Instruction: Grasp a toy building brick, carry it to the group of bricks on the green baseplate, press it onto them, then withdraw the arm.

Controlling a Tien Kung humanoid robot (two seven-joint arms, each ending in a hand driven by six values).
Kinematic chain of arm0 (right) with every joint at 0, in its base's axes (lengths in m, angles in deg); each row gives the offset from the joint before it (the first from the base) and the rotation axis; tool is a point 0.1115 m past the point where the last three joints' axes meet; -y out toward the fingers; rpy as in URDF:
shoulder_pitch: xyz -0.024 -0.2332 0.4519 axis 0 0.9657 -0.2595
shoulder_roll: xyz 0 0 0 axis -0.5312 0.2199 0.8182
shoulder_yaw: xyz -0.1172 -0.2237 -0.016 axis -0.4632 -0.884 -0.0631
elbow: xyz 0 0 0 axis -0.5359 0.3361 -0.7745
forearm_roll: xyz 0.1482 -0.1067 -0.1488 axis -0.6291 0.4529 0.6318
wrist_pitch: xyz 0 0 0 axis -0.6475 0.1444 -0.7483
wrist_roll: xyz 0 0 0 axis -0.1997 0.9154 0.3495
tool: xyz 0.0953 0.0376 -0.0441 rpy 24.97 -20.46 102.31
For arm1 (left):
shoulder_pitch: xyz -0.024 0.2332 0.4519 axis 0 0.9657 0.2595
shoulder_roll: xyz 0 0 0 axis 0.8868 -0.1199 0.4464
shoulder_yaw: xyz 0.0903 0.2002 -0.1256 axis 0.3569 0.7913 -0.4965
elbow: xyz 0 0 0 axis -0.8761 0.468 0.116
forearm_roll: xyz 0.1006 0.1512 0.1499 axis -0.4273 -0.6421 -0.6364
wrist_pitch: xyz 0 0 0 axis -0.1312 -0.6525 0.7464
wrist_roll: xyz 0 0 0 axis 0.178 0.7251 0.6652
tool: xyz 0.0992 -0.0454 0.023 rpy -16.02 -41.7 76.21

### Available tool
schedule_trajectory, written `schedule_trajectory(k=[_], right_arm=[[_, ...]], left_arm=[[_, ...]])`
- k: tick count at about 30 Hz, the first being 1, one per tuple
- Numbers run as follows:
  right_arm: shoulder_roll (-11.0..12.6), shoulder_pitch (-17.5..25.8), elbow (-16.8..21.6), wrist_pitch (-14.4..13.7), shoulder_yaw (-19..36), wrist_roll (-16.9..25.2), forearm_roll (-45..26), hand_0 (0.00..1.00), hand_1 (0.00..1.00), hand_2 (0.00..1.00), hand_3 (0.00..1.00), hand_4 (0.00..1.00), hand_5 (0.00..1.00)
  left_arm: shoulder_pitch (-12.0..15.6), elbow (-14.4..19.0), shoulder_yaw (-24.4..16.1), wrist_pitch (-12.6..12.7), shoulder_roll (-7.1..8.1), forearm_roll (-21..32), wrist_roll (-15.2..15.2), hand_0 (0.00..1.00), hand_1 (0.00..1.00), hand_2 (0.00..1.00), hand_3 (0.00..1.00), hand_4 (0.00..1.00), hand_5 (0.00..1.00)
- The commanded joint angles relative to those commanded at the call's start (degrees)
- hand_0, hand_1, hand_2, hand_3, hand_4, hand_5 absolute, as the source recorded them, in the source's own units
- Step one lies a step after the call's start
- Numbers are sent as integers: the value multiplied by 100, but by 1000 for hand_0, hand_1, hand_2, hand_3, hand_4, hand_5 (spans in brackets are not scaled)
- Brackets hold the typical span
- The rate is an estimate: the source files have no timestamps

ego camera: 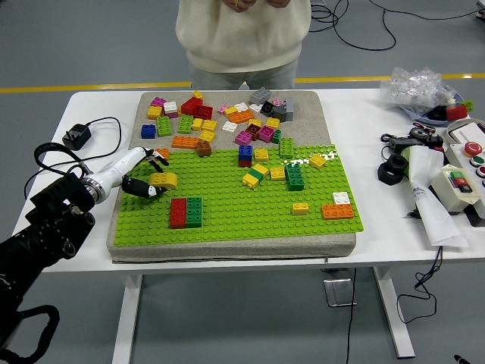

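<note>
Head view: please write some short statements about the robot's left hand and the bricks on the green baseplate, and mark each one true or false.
1. The left hand has its fingers around a yellow curved brick. True.
2. The yellow curved brick is at the right edge of the green baseplate. False: it is at the left edge.
3. A red brick and a green brick stand side by side, touching, on the baseplate. True.
4. The robot's right hand is pressing on the orange brick. False: no right hand is in view, and nothing touches that brick.
5. The person at the far side is holding a brick over the baseplate. False: the person's hands are held up near the chest, away from the table.
</note>
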State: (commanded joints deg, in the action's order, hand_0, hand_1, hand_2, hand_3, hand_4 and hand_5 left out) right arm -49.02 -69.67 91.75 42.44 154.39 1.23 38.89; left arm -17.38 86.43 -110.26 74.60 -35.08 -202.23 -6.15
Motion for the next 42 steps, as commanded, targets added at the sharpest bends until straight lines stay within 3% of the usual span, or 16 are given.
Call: schedule_trajectory(k=[12,22,42], right_arm=[[-24,16,0,12,-3,0,-20,792,702,749,713,905,550],[-35,44,0,26,-15,-24,-6,792,702,751,713,906,550],[-59,59,0,14,-66,-71,31,792,702,750,713,906,550]], left_arm=[[-51,-183,173,89,32,97,-56,998,805,604,648,827,81],[47,-50,189,199,99,71,-139,998,806,606,647,821,82],[165,-72,223,385,39,152,-176,998,803,592,624,801,61]])
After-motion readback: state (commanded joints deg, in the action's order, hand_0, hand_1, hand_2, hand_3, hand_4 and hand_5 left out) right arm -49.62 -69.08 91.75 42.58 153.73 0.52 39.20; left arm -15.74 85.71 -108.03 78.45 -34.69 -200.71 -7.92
